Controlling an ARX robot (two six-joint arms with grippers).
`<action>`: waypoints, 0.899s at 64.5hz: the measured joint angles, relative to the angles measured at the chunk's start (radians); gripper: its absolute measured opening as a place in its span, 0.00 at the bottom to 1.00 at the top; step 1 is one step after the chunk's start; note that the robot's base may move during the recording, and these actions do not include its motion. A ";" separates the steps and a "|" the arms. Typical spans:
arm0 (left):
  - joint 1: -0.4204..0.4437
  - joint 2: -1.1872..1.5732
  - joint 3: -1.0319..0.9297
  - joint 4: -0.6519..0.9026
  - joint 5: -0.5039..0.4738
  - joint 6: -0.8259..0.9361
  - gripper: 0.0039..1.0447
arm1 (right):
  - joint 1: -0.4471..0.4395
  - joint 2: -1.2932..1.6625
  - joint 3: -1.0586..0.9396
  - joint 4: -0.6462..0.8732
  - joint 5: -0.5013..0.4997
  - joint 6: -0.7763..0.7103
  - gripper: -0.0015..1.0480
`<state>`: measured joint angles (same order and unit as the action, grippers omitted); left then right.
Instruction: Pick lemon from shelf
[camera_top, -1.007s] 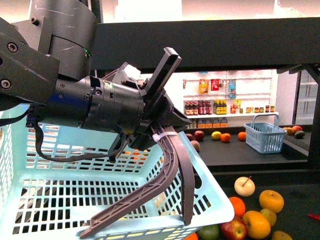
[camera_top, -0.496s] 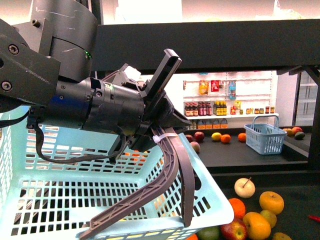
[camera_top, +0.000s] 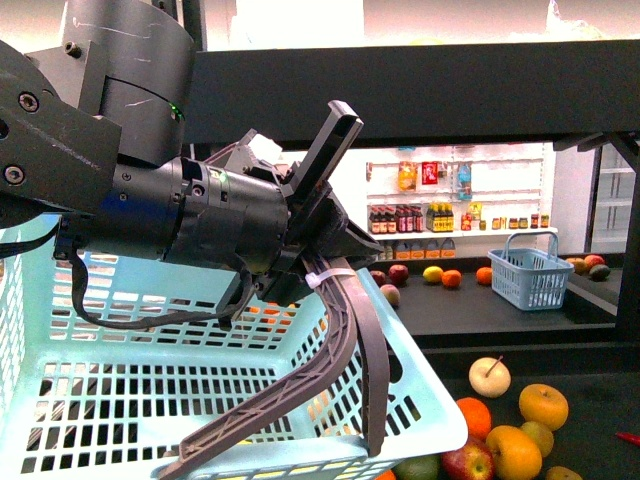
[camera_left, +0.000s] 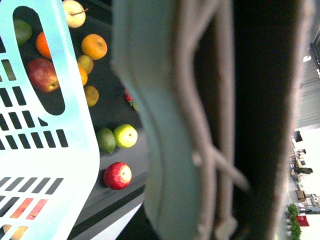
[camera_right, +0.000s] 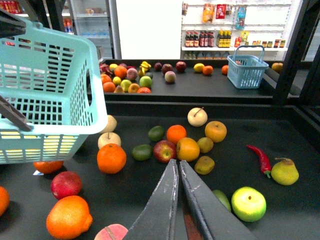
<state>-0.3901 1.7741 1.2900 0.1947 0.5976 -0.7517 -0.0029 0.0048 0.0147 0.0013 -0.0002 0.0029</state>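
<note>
Hanging over the shelf (camera_right: 300, 135), the left pincer (camera_top: 275, 455) clamps the rim of a pale blue basket (camera_top: 110, 400), held up off the tray. Right pincer (camera_right: 177, 163) is shut tight w/ nothing in it, above the fruit. Lemon (camera_right: 205, 144) lies on the dark tray, just beside an orange (camera_right: 188, 149), near a red apple (camera_right: 164, 150), beyond the right pincer's tips.

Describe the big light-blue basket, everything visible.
The basket is pale turquoise plastic, with walls of slotted openings, a smooth thick rim and rounded corners. It sits tilted at the front view's lower left. The left gripper has its grey ribbed fingers across the near rim; the grip itself is unclear. In the right wrist view it overhangs the shelf and its fruit.
</note>
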 joint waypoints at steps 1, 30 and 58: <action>0.000 0.000 0.000 0.000 0.000 0.000 0.08 | 0.000 0.000 0.000 0.000 0.000 0.000 0.42; -0.004 0.000 -0.013 0.069 -0.087 -0.034 0.08 | 0.000 0.000 0.000 0.000 0.000 0.000 0.97; 0.179 0.000 -0.023 0.268 -0.435 -0.311 0.07 | 0.000 0.000 0.000 0.000 0.000 0.000 0.98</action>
<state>-0.2108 1.7741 1.2675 0.4629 0.1631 -1.0630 -0.0029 0.0048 0.0147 0.0013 -0.0002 0.0029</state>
